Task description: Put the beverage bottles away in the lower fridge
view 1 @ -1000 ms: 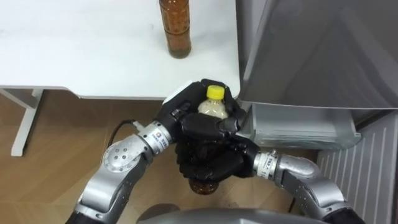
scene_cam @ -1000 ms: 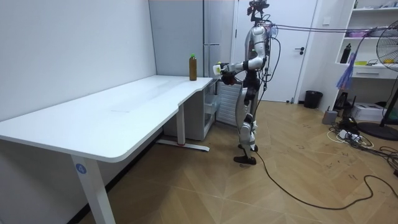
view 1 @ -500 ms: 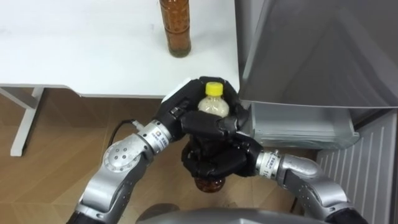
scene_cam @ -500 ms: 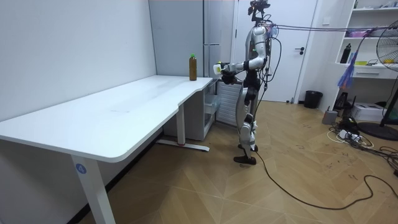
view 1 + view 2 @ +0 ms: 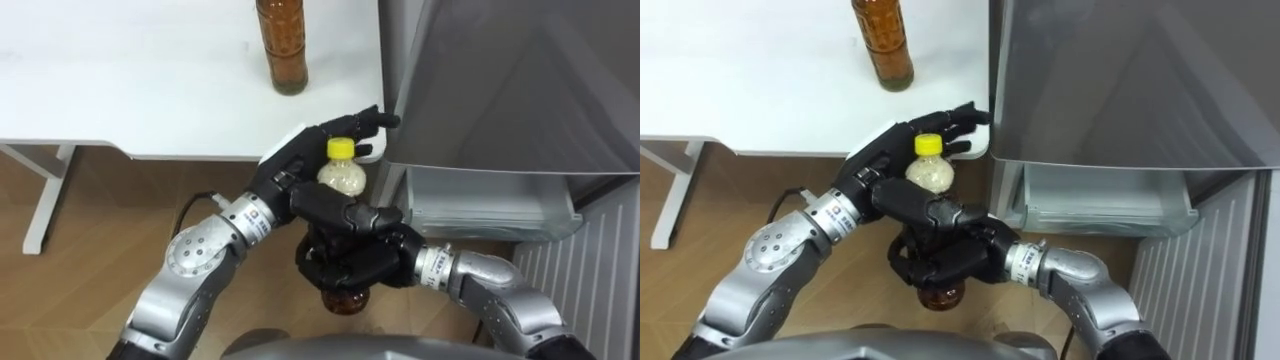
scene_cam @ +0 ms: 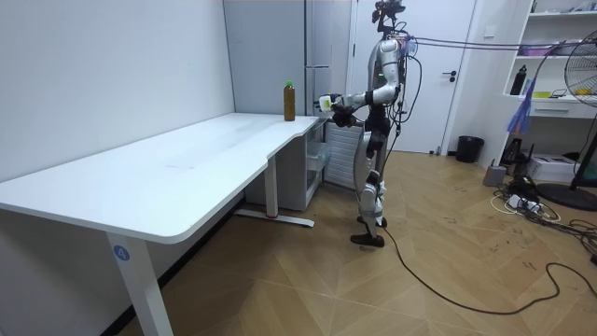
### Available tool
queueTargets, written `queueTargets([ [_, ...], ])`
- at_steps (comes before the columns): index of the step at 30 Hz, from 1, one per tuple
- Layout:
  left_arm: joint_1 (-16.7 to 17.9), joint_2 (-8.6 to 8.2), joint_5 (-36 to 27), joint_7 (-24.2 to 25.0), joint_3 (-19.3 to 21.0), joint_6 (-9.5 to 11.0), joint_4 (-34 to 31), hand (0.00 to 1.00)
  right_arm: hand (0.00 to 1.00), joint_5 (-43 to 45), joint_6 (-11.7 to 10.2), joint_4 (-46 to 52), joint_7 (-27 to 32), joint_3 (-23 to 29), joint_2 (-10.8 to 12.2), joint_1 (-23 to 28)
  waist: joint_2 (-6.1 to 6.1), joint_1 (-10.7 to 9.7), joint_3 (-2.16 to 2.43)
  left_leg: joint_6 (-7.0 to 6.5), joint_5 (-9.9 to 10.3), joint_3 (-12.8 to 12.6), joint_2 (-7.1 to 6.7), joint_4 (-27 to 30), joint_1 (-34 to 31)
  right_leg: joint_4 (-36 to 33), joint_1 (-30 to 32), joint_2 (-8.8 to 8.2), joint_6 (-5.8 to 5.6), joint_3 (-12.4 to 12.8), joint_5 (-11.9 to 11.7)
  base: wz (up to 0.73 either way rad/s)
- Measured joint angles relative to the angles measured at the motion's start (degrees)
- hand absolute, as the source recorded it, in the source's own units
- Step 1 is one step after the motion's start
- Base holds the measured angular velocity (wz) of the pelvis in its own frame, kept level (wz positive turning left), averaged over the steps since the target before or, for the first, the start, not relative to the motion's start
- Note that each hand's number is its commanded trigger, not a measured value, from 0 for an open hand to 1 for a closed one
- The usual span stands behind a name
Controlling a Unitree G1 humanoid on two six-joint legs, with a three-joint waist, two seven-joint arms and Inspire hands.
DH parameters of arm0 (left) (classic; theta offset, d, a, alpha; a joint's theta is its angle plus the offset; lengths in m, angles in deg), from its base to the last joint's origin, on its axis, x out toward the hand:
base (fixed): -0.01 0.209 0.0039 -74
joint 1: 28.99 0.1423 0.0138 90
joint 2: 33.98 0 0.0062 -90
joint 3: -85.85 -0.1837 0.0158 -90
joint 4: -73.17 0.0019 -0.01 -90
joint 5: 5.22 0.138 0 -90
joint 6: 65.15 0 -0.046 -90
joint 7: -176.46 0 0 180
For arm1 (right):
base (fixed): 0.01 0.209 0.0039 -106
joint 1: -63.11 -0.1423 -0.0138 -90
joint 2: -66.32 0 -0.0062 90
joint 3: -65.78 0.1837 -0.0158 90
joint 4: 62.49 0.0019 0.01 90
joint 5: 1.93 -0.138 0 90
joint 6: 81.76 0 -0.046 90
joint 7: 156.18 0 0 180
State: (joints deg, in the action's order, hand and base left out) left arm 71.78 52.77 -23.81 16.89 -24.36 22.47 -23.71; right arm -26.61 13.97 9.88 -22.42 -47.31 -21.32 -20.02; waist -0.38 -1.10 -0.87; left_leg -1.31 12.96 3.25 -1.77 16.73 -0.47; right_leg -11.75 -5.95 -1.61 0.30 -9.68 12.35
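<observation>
A drink bottle [image 5: 343, 176] with a yellow cap, a pale upper part and a dark base hangs upright in front of me, below the table's edge. My right hand [image 5: 350, 255] is shut on its middle, fingers curled round it. My left hand [image 5: 300, 160] lies behind the bottle's neck with its fingers stretched straight toward the fridge, open. A second, brown drink bottle [image 5: 281, 45] stands on the white table [image 5: 120, 90] near the fridge. In the room view I stand at the table's far end by the fridge [image 6: 322, 56], holding the bottle [image 6: 326, 103] at chest height.
The grey fridge [image 5: 500, 80] rises at the right, close to the hands. Below it the lower compartment [image 5: 480, 205] shows a pale shelf. A white panel [image 5: 600, 270] stands at the lower right. Wooden floor lies under the table.
My left hand's fingers have uncurled from the bottle and now point straight out. The right hand has tightened round the bottle, which sits slightly lower in the view.
</observation>
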Motion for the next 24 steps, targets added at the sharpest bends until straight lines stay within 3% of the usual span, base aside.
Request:
queueTargets([
  [8, -0.1, 0.03, 0.1, 0.0, 0.7, 0.6, -1.8, 0.00, 1.00, -0.1, -1.1, -0.5, -0.2, -0.2, 0.1, 0.1, -0.56, 0.1, -0.29, 0.00, 0.0, 0.0, 0.01, 0.2, 0.0, 0.0, -0.3, 0.00, 0.00, -0.1, 0.0, 0.00],
  [15, -2.0, -0.61, -1.0, 0.2, 2.1, 3.1, -8.9, 0.00, 1.00, 0.8, -0.7, -4.0, -0.2, -0.5, -0.5, 1.2, -0.89, 1.6, -0.43, -0.17, 0.2, 0.1, -0.01, 1.0, -0.9, 0.0, 0.1, -0.04, -0.06, -0.6, -0.1, 0.00],
  [18, -3.9, -0.83, -3.5, 0.0, 2.2, 3.5, -11.1, 0.00, 1.00, 0.9, -0.7, -4.0, -0.1, -0.4, -0.5, 1.2, -0.52, 2.8, -0.39, -0.18, 0.2, 0.1, 0.02, 1.0, -0.4, 0.0, -0.1, -0.05, -0.08, -0.5, -0.2, -0.01],
  [22, -4.6, -0.71, -4.2, -2.0, 4.6, 6.6, -14.2, 0.00, 1.00, 1.3, -1.1, -4.0, -0.1, -0.4, -0.9, 1.2, 0.58, 3.2, -0.40, -0.18, 0.2, 0.0, 0.02, 0.8, 0.4, 0.0, -0.6, -0.05, -0.08, -0.5, -0.2, 0.00],
  [24, -4.7, -0.59, -4.3, -3.0, 6.6, 7.0, -15.7, 0.00, 1.00, 2.4, -1.1, -4.0, -0.1, -0.3, -0.9, 1.2, 1.02, 3.2, -0.18, -0.17, 0.2, 0.0, 0.00, 0.6, 0.3, -0.1, -0.5, -0.06, -0.08, -0.6, -0.2, 0.00],
])
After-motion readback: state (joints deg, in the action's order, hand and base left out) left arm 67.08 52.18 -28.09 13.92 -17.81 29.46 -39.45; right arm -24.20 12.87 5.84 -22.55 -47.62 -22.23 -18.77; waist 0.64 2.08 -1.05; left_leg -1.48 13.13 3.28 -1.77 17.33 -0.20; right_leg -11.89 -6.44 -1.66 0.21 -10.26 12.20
